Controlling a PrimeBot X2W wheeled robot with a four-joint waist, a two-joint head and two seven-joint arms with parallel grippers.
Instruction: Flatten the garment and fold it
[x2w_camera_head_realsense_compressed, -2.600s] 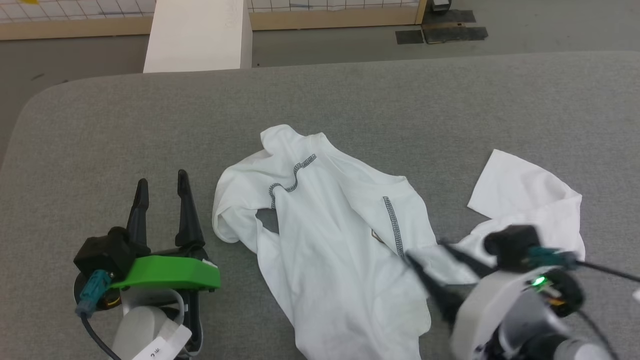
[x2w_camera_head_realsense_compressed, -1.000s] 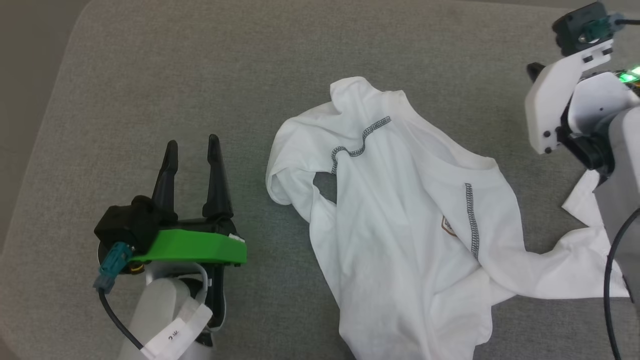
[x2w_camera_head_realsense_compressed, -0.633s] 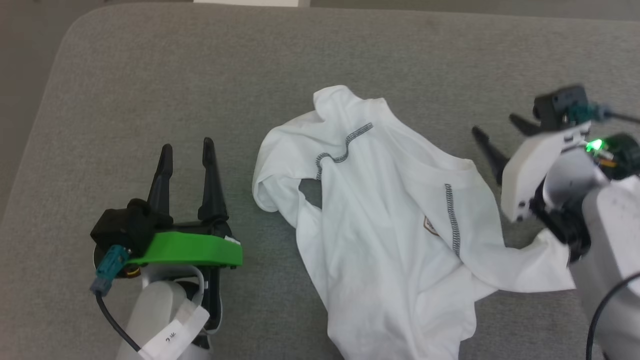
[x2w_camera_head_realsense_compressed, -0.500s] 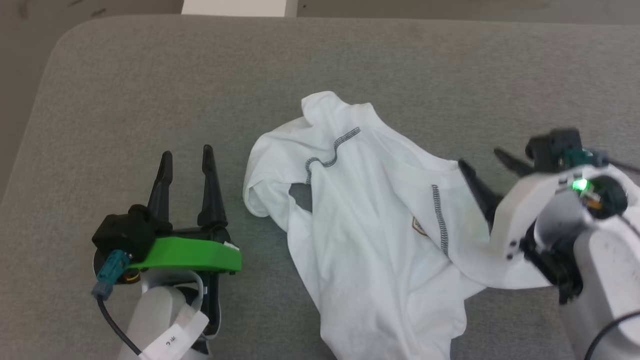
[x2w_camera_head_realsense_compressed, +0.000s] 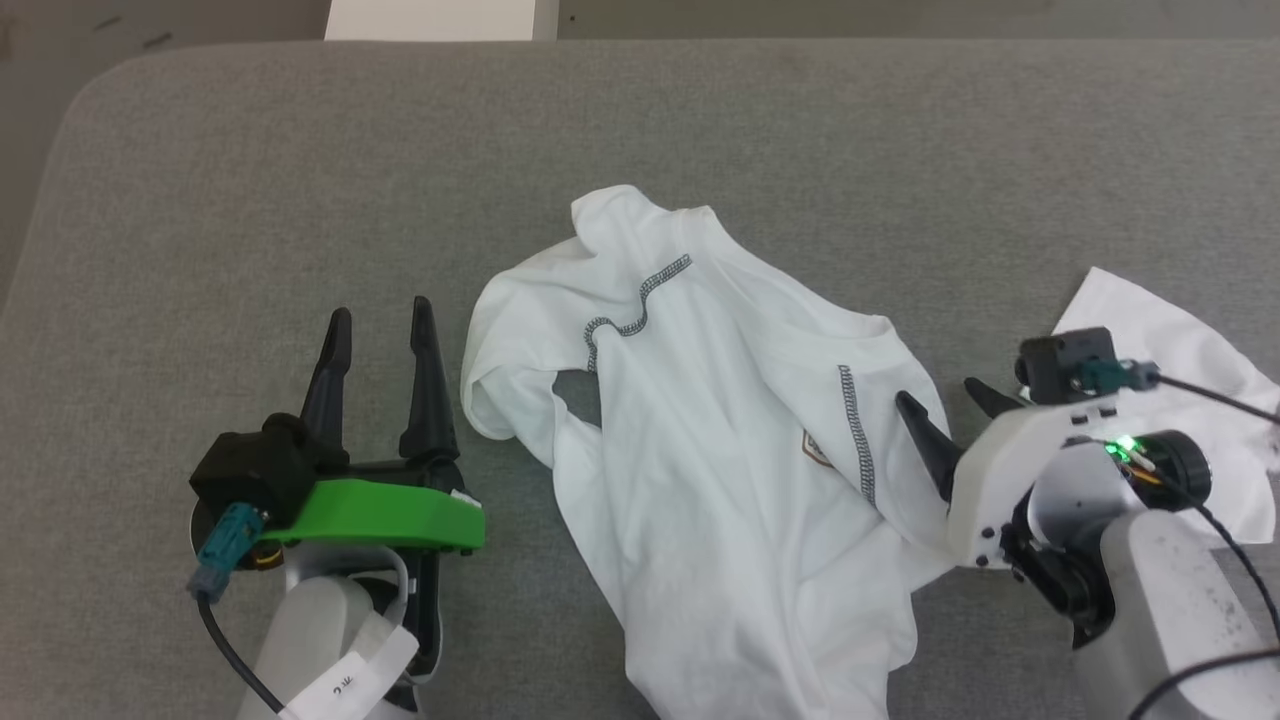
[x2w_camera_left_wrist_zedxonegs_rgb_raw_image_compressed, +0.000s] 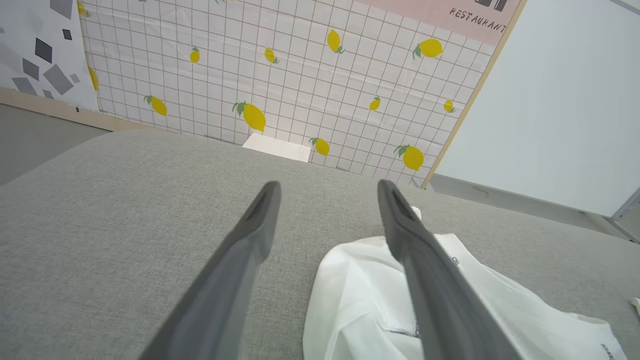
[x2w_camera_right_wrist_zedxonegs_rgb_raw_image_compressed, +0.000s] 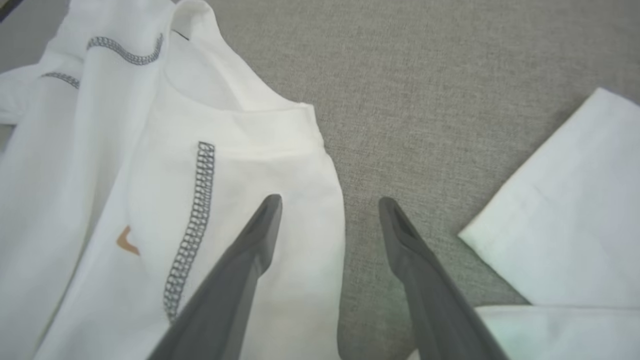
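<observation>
The right gripper (x2w_camera_head_realsense_compressed: 935, 392) has its jaws spread wide with nothing between them. In its wrist view one finger (x2w_camera_right_wrist_zedxonegs_rgb_raw_image_compressed: 240, 270) hangs over white cloth and the other over bare grey, so it straddles the shirt's shoulder edge. I'd guess it is lined up to pinch that edge and draw it outward. The left gripper (x2w_camera_head_realsense_compressed: 380, 310) is just as wide and empty, sitting just beside the bunched far side, probably waiting its turn. Between them the garment (x2w_camera_head_realsense_compressed: 700, 420) lies crumpled on the grey padded surface (x2w_camera_head_realsense_compressed: 250, 180). Its collar is twisted, the chest patch (x2w_camera_head_realsense_compressed: 815, 450) is half under a fold, and one sleeve (x2w_camera_head_realsense_compressed: 1170, 330) trails past the right arm. Flattening looks barely begun.
</observation>
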